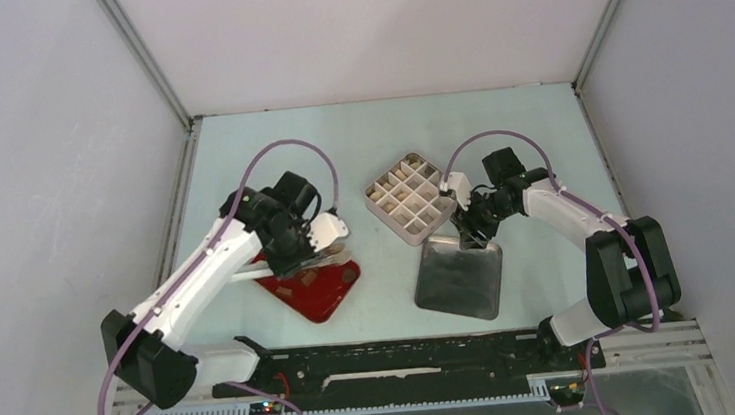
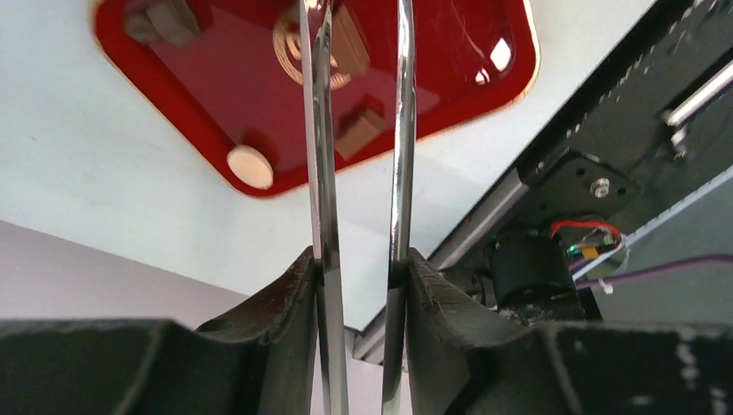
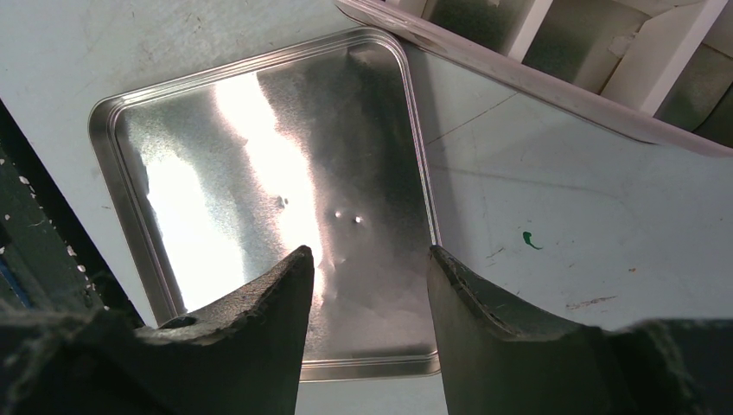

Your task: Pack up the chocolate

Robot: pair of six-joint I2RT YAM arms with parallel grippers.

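Left gripper (image 2: 360,264): clamped on the metal tongs (image 2: 321,173), one blade against each finger, blades apart.
Tongs axis: crosswise to the fingers, over the red tray (image 2: 449,112).
Chocolate (image 2: 250,166): loose on the tray; one brown piece lies between the blades near their far end, contact not discernible.
Right gripper (image 3: 367,259): spread, empty, above the tin lid (image 3: 259,156), near the divided box (image 1: 410,197).
Nearer arm: left, by judgement the picking arm.

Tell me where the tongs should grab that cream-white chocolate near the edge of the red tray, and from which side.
Pinch the cream-white chocolate across its rounded sides, coming straight down from above with the tongs held in the left gripper. It lies flat and low, right beside the rim of the red tray, so a sideways approach would probably catch that rim.
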